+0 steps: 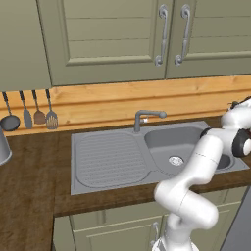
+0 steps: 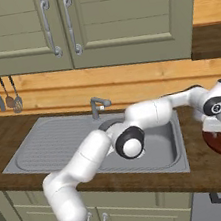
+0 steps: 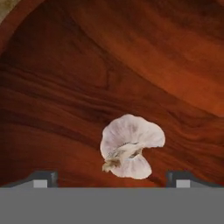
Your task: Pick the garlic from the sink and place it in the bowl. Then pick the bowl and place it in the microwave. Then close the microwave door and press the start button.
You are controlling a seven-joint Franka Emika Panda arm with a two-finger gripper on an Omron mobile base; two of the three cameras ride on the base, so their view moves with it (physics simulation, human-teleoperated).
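Both fingertips (image 3: pixel 43 178) stand wide apart, holding nothing; garlic (image 3: pixel 130 146) lies in the bowl (image 3: pixel 65 87) directly beneath the gripper (image 3: pixel 113 179).

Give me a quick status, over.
Claw open, hanging over the bowl. Garlic lying loose in the bowl, between the fingertips. Nothing in the way.

Light is even and fairly bright in all three rendered views, with no harsh glare. The sink (image 1: pixel 157 152) basin shades darker toward its 12 o'clock wall. Edges look soft and slightly pixelated. In the hand view, the bowl (image 3: pixel 87 87) shows a glossy gradient, and the garlic (image 3: pixel 130 146) appears mildly blurred.
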